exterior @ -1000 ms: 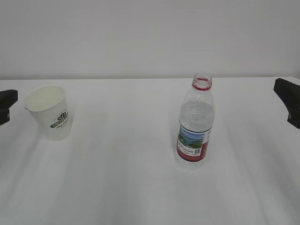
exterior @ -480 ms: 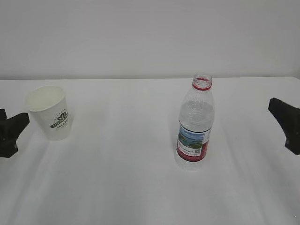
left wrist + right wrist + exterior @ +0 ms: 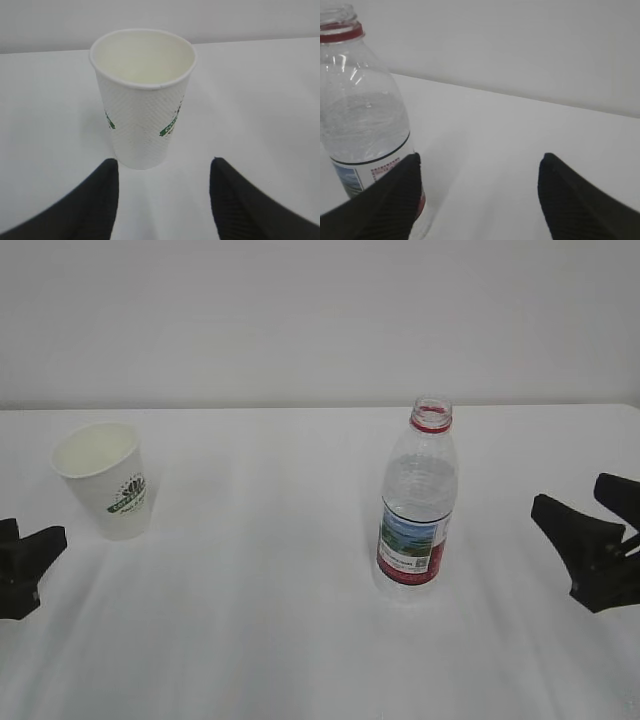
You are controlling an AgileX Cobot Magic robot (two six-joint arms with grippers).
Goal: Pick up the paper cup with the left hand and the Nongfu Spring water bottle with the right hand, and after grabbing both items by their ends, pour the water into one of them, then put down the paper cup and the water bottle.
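Both sets of jaws stand apart and hold nothing: the left hand (image 3: 25, 558) sits at the lower left edge of the exterior frame, the right hand (image 3: 590, 545) at the right edge. The table (image 3: 260, 590) is plain white and meets a bare pale wall (image 3: 300, 310) across the upper frame. The cup (image 3: 102, 478) stands upright at left, its green round logo too small to read; the bottle (image 3: 414, 500) stands right of centre, capless, with a red neck ring and a red-banded landscape label, its print illegible. The left wrist view shows the cup's cream inside and embossed wall. The right wrist view shows the water (image 3: 362, 125) in the bottle, which stands at the frame's left by the left finger.
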